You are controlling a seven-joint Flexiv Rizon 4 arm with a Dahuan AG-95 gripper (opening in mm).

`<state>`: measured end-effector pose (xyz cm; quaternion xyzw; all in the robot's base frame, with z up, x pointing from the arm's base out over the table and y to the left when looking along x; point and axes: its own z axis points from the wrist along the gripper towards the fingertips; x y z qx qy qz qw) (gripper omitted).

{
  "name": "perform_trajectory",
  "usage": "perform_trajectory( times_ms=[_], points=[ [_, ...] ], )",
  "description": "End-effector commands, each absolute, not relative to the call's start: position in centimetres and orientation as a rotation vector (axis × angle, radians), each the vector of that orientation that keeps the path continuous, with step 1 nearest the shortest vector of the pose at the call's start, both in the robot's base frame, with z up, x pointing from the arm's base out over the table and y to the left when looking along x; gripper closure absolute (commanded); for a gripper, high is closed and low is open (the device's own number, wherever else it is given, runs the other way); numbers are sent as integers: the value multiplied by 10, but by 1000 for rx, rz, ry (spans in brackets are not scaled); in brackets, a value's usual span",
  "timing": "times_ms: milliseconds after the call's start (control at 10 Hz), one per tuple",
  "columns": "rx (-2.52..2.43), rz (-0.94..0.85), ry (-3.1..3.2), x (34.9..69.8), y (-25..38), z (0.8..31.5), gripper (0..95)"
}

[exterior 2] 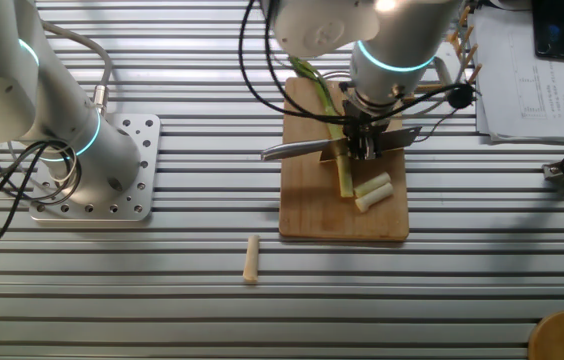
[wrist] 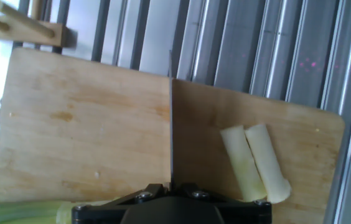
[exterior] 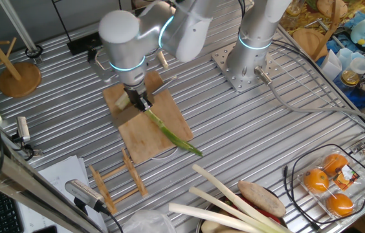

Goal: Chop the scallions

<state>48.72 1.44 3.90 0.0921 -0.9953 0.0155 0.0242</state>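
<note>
One scallion stalk point(exterior 2: 343, 172) lies directly beneath the pincer point(exterior 2: 365, 143).

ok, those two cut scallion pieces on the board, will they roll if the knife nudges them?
Probably. The two cut pieces look round and short, so a sideways nudge could roll them. They lie side by side on the flat cutting board with no lip visible, so little would stop them. They look small and likely light.

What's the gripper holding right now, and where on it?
The gripper holds a knife by the middle of its blade, the blade lying across the scallion on the cutting board.
</note>
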Motion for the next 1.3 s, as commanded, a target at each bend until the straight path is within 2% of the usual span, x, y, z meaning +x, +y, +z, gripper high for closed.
perform_trajectory(
  times_ms=[100, 800, 1100, 1300],
  points=[
    [285, 25, -3095, 474, 5, 40, 950],
    [276, 17, -3099, 457, -3, 41, 950],
    [281, 6, -3135, 462, -5, 35, 950],
    [289, 0, -3142, 472, -2, 42, 950]
  ],
)
